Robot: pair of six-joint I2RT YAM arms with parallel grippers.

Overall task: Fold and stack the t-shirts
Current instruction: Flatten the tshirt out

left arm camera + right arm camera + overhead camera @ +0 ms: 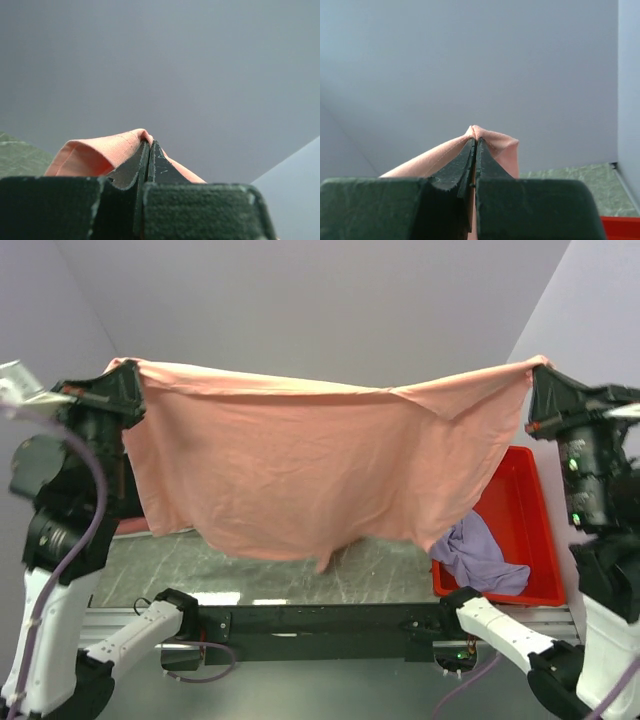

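Left claw (128,382) and right claw (534,376) held high, far apart (jaws pinched tight).

The salmon-pink t-shirt (290,470) is soft, thin cloth, matt, with tiny knit lines showing just beside the left gripper (150,146). That gripper and the right gripper (475,141) are black and dull, with a rough, grainy skin and scuffed pale edges. Below the right gripper, the red tray (520,510) is smooth plastic with a little shine. The lavender t-shirt (480,552) in it is soft, crumpled cloth. The table (390,575) looks smooth like stone, faintly glossy.
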